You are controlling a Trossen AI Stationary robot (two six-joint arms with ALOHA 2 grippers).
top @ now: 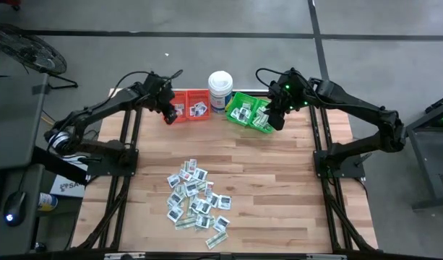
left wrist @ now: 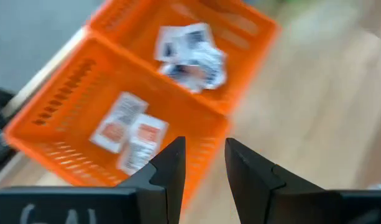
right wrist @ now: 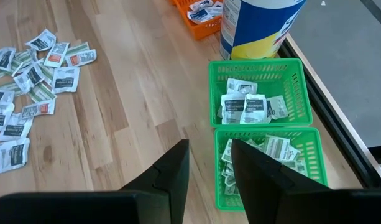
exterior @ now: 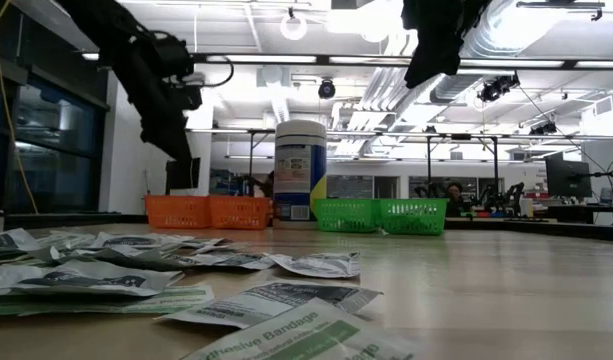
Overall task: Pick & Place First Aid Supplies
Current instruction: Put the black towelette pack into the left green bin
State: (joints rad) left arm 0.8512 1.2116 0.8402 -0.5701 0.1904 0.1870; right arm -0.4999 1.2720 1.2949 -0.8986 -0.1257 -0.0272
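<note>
Packets (top: pixel 198 196) sit in a loose heap on the desk (top: pixel 279 180), front and left of centre, nearer the left arm than the right. No common long axis: the strips and squares lie at all angles, some overlapping. The low view shows them flat on the wood, a few edges curled up.

More packets are already sorted: white ones with orange print in the orange bins (top: pixel 190 106), white and green ones in the green bins (top: pixel 250 112). The white tub (top: pixel 220 89) stands between the two bin pairs at the back edge.

Key relation: the heap lies well forward of both claws, toward the desk's front. Both arms are up at the bins, so either one has to travel a stretch back across the desk. I judge the left one nearer; the heap's bulk lies left of centre.

Left claw (left wrist: pixel 204 163) hovers above the near wall of the orange bins. Fingers are parted by a narrow gap, with nothing between them and no contact with the bin.

Right claw (right wrist: pixel 209 163) hangs over the green bins' inner edge. Same narrow gap, empty, not touching anything; its wrist view shows the heap (right wrist: pixel 32 81) far off across bare wood.

Likely next move: one arm swings to the heap. Picking a single packet from the overlap is the hard part; an outlier at the heap's edge is the safer target.
</note>
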